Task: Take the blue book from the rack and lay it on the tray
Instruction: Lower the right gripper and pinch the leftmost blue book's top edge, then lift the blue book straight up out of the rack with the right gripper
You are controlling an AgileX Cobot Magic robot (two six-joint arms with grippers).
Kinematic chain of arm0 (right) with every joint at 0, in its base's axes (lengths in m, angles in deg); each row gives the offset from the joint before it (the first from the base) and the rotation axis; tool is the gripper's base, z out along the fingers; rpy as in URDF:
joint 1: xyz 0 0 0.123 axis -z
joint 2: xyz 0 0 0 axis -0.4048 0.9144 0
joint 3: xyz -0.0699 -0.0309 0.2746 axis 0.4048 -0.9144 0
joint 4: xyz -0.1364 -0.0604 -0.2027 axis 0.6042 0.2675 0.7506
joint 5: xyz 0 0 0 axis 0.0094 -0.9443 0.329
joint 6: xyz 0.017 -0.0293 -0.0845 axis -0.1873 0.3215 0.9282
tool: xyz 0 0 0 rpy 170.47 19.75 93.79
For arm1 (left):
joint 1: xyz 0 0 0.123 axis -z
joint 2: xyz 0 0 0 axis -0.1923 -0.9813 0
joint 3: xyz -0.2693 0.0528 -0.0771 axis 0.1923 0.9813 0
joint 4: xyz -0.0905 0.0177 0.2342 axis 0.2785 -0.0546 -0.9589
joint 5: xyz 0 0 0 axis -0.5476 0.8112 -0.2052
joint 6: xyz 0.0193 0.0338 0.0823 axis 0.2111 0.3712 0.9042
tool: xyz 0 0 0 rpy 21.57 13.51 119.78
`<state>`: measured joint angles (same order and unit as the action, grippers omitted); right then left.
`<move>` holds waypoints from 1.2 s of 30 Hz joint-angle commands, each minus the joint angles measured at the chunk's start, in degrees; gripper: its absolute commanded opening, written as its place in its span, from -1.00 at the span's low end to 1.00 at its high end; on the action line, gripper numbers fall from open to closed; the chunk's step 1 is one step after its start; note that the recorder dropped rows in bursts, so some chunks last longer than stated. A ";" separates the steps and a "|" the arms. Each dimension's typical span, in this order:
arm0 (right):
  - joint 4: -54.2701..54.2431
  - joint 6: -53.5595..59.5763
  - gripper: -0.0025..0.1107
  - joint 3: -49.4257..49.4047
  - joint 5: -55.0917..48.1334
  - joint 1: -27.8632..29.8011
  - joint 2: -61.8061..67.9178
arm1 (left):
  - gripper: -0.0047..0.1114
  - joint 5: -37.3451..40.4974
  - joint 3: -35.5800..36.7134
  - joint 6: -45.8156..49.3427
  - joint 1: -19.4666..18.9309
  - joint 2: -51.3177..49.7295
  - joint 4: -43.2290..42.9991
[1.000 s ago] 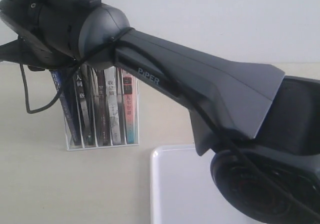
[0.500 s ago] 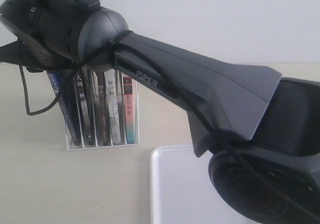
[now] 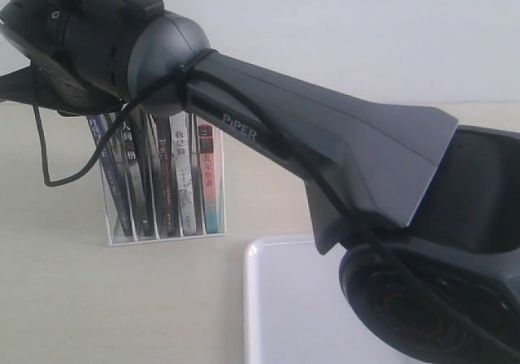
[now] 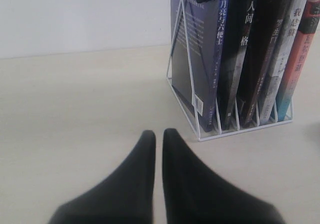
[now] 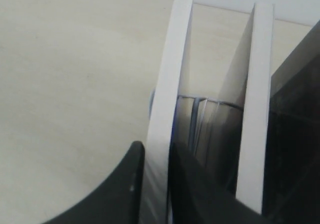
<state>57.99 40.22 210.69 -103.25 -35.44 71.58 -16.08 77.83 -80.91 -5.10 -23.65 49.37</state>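
One thin blue book, white-lettered spine

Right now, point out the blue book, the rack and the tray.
blue book [image 4: 216, 69]: left wrist view, on its blue spine below the white characters.
rack [image 3: 166, 238]: exterior view, on its white base wire.
tray [image 3: 284, 315]: exterior view, on its bare glossy surface.
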 commanded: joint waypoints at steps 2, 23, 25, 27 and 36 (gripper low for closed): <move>0.20 -0.36 -0.78 0.24 -0.19 0.32 -0.20 | -0.84 0.04 0.19 -0.38 -0.20 0.18 0.00; 4.54 4.99 -0.96 0.24 -1.57 0.32 -10.56 | -0.84 0.04 0.19 -0.38 -0.20 0.18 0.00; 4.54 7.05 -0.96 0.24 -1.68 0.32 -12.44 | -0.84 0.04 0.19 -0.38 -0.20 0.18 0.00; 4.54 8.78 -0.96 0.24 -1.92 0.32 -13.99 | -0.84 0.04 0.19 -0.38 -0.20 0.18 0.00; 2.25 11.50 -0.96 0.24 -1.53 0.32 -21.30 | -0.84 0.04 0.19 -0.38 -0.20 0.18 0.00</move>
<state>59.33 50.37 210.48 -106.18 -35.44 53.67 -16.08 77.83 -80.91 -5.10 -23.65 49.37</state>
